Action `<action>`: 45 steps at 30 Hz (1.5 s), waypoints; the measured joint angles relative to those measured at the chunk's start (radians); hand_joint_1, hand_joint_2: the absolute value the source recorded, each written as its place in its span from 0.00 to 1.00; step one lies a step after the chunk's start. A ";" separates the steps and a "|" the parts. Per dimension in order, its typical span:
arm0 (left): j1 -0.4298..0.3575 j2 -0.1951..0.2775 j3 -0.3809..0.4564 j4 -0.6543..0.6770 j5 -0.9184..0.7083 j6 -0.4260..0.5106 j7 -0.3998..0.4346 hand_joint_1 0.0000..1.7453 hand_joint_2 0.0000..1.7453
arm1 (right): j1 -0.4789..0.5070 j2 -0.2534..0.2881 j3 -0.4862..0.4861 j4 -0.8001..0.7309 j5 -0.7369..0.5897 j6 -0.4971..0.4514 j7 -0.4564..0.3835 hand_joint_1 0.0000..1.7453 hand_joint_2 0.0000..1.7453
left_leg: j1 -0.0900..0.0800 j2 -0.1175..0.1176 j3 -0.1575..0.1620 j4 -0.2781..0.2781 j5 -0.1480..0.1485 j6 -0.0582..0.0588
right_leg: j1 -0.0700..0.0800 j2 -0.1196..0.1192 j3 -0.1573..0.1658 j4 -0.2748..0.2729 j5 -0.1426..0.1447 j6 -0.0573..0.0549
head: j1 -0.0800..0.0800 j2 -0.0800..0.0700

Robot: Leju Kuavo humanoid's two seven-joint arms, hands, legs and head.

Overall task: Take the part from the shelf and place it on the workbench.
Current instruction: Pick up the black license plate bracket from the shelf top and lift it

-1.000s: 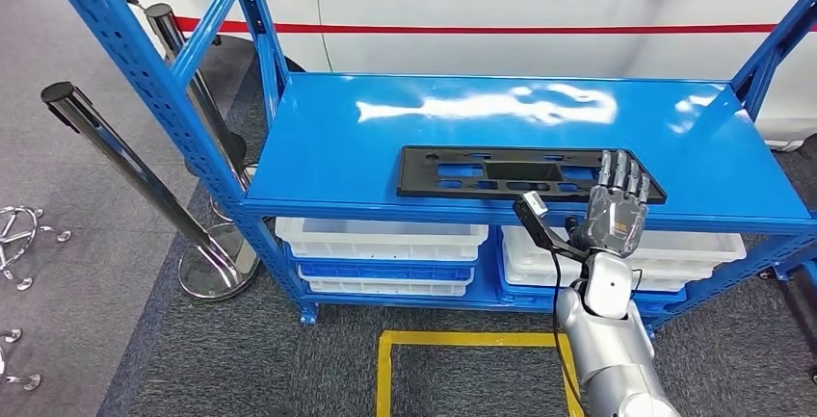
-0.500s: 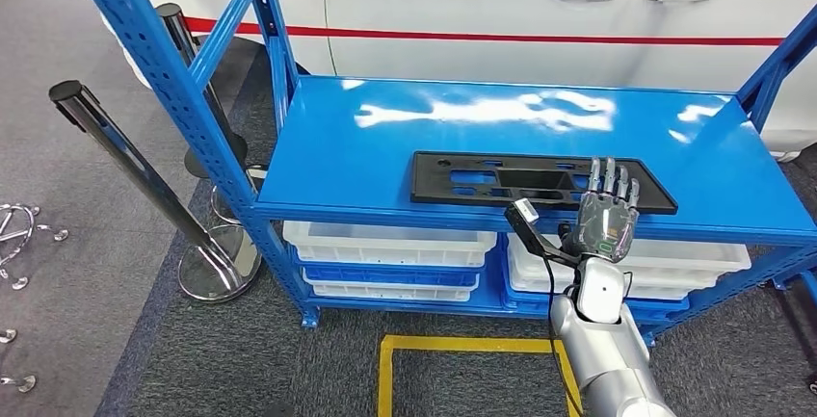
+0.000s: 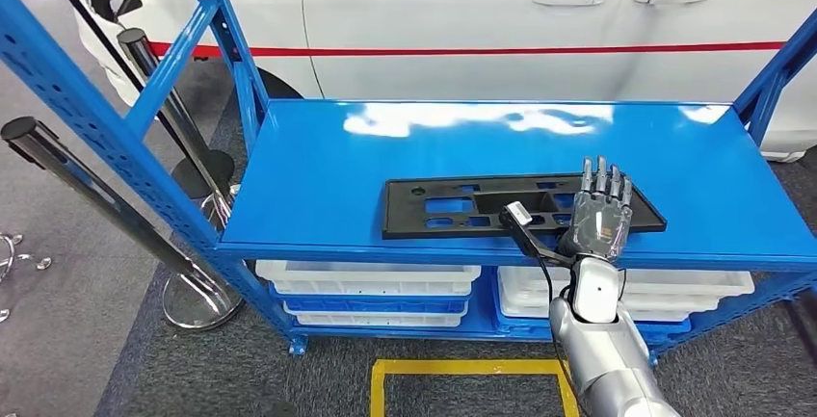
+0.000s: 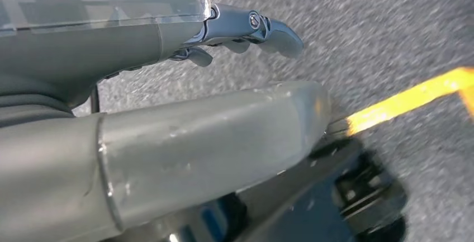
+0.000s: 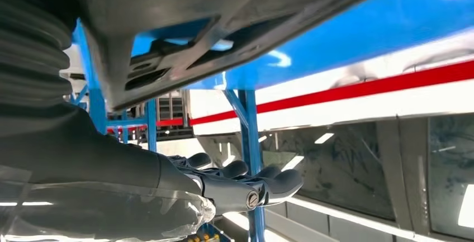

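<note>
Behind the blue metal shelf (image 3: 318,162) stands a white car body (image 3: 462,3) with a red stripe along its side and two door handles. Dark grey carpet covers the floor (image 3: 173,369), marked with a yellow line (image 3: 462,371) in front of the shelf. Two chrome posts (image 3: 96,200) lean in at the left, one of them standing on a round chrome base.

One part (image 3: 453,210) lies flat on the glossy blue top board of the shelf, toward its front edge and right of the middle. It is a long, thin, matte black plastic panel, roughly rectangular, pierced with several rectangular cut-outs and small holes through which the blue board shows. In the right wrist view its upper face shows cut-outs.

Under the top board sit stacked trays (image 3: 371,277): white and blue ones, in two piles side by side. I cannot count them exactly.

The right robot hand (image 3: 597,217) is raised at the right end of the part, its fingers straight and slightly apart, pointing away from the robot over the panel; it holds nothing. Whether it touches the part I cannot tell.

The left robot hand (image 4: 240,29) hangs above the carpet with its fingers loosely extended and nothing in them.
</note>
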 joint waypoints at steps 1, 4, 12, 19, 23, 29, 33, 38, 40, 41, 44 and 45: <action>0.000 0.001 0.003 0.000 0.001 0.004 0.001 0.00 0.00 | -0.001 0.000 0.001 0.002 0.000 0.000 -0.001 0.29 1.00 | -0.007 -0.001 0.012 -0.048 0.034 0.010 | 0.000 0.002 0.007 0.000 -0.011 0.003 | 0.000 0.000; -0.004 0.003 0.007 0.002 -0.001 0.010 0.001 0.00 0.00 | 0.000 -0.001 0.002 0.008 -0.001 0.000 -0.008 0.65 1.00 | -0.024 -0.002 0.027 -0.096 0.038 0.031 | -0.010 0.006 0.010 -0.012 -0.024 0.021 | 0.000 0.000; -0.012 0.001 0.010 0.001 -0.004 0.015 -0.003 0.00 0.00 | 0.003 -0.006 0.001 0.012 -0.001 -0.001 -0.026 1.00 1.00 | -0.004 -0.002 0.111 -0.159 -0.005 0.038 | -0.022 -0.005 -0.179 0.245 -0.073 0.052 | 0.002 0.000; -0.015 0.001 0.013 0.001 -0.014 0.038 -0.019 0.00 0.00 | 0.006 -0.005 -0.006 0.006 -0.001 0.000 -0.062 1.00 1.00 | 0.005 -0.010 0.125 -0.104 -0.060 -0.007 | -0.025 -0.006 -0.149 0.037 0.095 0.045 | 0.005 0.000; -0.012 0.001 0.014 0.001 -0.016 0.050 -0.022 0.00 0.00 | 0.007 -0.002 -0.015 -0.004 -0.001 0.000 -0.082 1.00 1.00 | 0.008 -0.003 0.097 -0.020 -0.108 -0.020 | -0.026 -0.009 -0.143 0.035 0.096 0.021 | 0.005 0.000; -0.008 0.001 0.016 0.001 -0.020 0.063 -0.027 0.00 0.00 | 0.011 0.003 -0.030 -0.015 -0.002 0.000 -0.099 1.00 1.00 | 0.005 -0.001 0.027 0.121 -0.142 -0.006 | -0.011 -0.011 -0.136 0.035 0.091 0.011 | 0.004 0.000; -0.011 0.001 0.020 0.001 -0.020 0.064 -0.029 0.00 0.00 | 0.011 0.005 -0.035 -0.025 -0.003 0.000 -0.108 1.00 1.00 | -0.013 -0.002 0.122 -0.092 -0.061 0.018 | -0.009 -0.010 -0.134 0.032 0.090 0.015 | 0.005 0.000; -0.004 0.000 0.024 0.001 -0.033 0.094 -0.030 0.00 0.00 | 0.017 0.016 -0.067 -0.068 -0.032 -0.001 -0.223 1.00 1.00 | -0.008 0.000 0.142 -0.137 -0.049 0.027 | -0.010 -0.011 -0.149 0.057 0.071 0.038 | 0.005 0.000; -0.002 -0.002 0.027 0.001 -0.038 0.113 -0.033 0.00 0.00 | 0.019 0.036 -0.106 -0.118 -0.065 -0.001 -0.329 1.00 1.00 | -0.006 0.001 0.145 -0.144 -0.045 0.031 | -0.010 -0.012 -0.199 0.159 0.018 0.043 | 0.005 0.000; 0.000 -0.002 0.028 0.001 -0.040 0.121 -0.036 0.00 0.00 | 0.021 0.054 -0.134 -0.149 -0.085 -0.001 -0.397 1.00 1.00 | -0.006 0.001 0.145 -0.143 -0.046 0.032 | -0.011 -0.012 -0.229 0.217 -0.004 0.045 | 0.005 0.000; 0.010 -0.004 0.031 0.001 -0.047 0.150 -0.050 0.00 0.00 | 0.015 0.130 -0.244 -0.252 -0.180 0.000 -0.670 1.00 1.00 | -0.004 0.001 0.144 -0.134 -0.052 0.029 | -0.013 -0.013 -0.243 0.231 0.027 0.047 | 0.005 0.000; 0.012 -0.004 0.033 0.001 -0.051 0.160 -0.060 0.00 0.00 | 0.007 0.158 -0.282 -0.286 -0.216 0.000 -0.757 1.00 1.00 | -0.002 0.000 0.144 -0.129 -0.055 0.026 | -0.014 -0.014 -0.217 0.175 0.062 0.047 | 0.005 0.000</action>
